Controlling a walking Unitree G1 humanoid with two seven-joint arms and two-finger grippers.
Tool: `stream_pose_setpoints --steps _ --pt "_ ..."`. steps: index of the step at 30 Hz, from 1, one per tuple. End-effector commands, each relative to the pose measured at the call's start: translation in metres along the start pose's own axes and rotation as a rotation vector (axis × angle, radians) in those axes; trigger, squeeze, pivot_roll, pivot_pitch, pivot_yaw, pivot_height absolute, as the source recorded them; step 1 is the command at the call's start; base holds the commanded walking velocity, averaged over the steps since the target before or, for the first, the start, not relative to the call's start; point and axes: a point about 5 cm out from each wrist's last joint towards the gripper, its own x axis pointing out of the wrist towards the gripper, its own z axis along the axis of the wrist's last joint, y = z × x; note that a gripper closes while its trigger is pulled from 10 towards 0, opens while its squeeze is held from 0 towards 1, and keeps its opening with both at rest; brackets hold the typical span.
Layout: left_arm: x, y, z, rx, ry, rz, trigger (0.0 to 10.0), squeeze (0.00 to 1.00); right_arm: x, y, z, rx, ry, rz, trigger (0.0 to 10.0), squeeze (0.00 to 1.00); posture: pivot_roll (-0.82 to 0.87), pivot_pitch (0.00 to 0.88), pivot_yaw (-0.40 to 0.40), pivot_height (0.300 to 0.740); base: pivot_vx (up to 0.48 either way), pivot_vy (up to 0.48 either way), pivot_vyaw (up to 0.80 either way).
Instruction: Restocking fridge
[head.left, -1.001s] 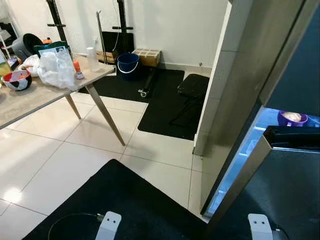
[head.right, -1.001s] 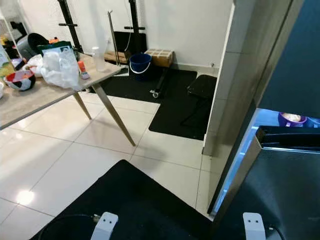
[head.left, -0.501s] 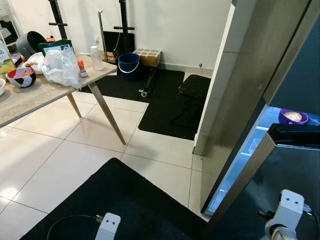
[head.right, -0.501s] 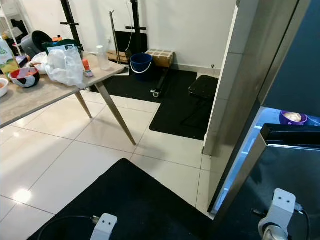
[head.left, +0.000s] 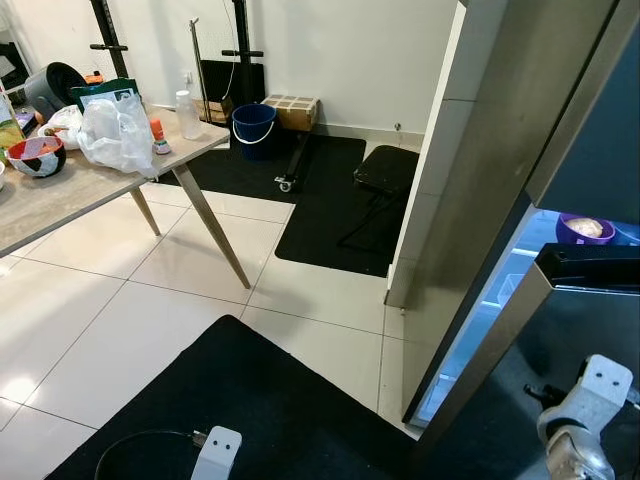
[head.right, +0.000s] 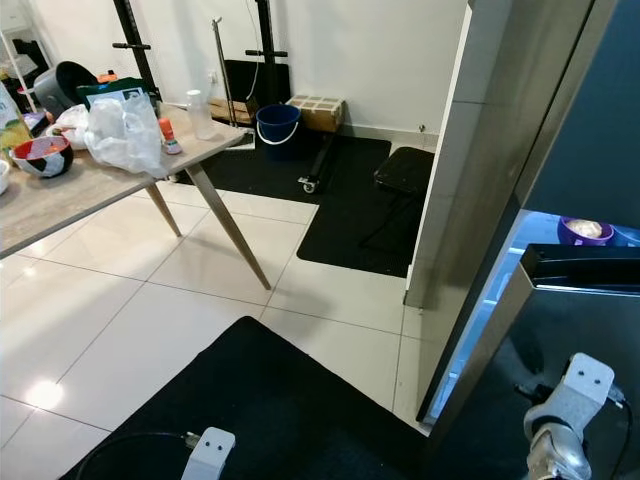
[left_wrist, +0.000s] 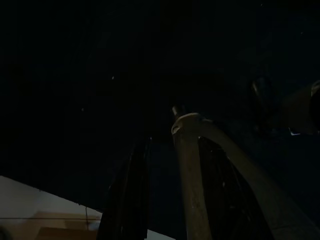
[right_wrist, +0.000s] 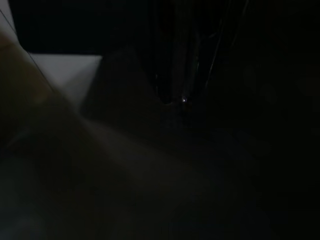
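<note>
The fridge stands at the right. Its door is ajar, and a lit blue-white gap shows a shelf with a purple bowl on it. My right arm is raised low at the right, close in front of the door's dark face. My left arm hangs idle at the bottom edge, and its gripper is a dim shape in the dark left wrist view. On the table at the left are a clear plastic bag, a clear bottle, a small orange-capped bottle and a red-and-white bowl.
A black mat lies under me, with a cable on it. Further back on another black mat are a blue bucket, a cardboard box and a black stool. White tiled floor lies between the table and the fridge.
My right arm has come up at the bottom right, beside the fridge door. The head camera has shifted slightly. The left arm has stayed put.
</note>
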Motion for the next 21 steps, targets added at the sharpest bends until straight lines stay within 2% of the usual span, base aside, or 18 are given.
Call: stream_pose_setpoints --steps 1,8,10,12,13,21 --pt "-0.001 0.004 -0.004 0.009 0.013 0.008 10.0 0.00 0.005 0.009 0.015 0.006 -0.058 0.032 10.0 0.00 -0.02 0.000 0.005 0.740 0.000 0.000 0.00" --pt "-0.002 0.005 -0.007 0.004 0.016 0.011 10.0 0.00 0.012 0.028 0.032 0.012 -0.110 0.087 10.0 0.00 0.00 0.000 -0.002 0.740 0.000 0.000 0.00" --pt "-0.003 0.005 -0.010 -0.003 0.021 0.015 10.0 0.00 0.016 0.043 0.042 0.009 -0.130 0.128 10.0 0.00 0.01 0.000 -0.006 0.740 0.000 0.000 0.00" --pt "-0.003 0.005 -0.010 -0.004 0.022 0.016 10.0 0.00 0.017 0.046 0.044 0.009 -0.133 0.134 10.0 0.00 0.01 0.000 -0.008 0.740 0.000 0.000 0.00" --pt "-0.003 0.006 -0.012 -0.010 0.024 0.019 10.0 0.00 0.019 0.054 0.049 0.006 -0.143 0.153 10.0 0.00 0.02 0.000 -0.010 0.740 0.000 0.000 0.00" --pt "-0.005 0.009 -0.017 -0.032 0.030 0.036 10.0 0.00 0.023 0.077 0.065 0.004 -0.167 0.209 10.0 0.00 0.04 0.000 -0.023 0.740 0.000 0.000 0.00"
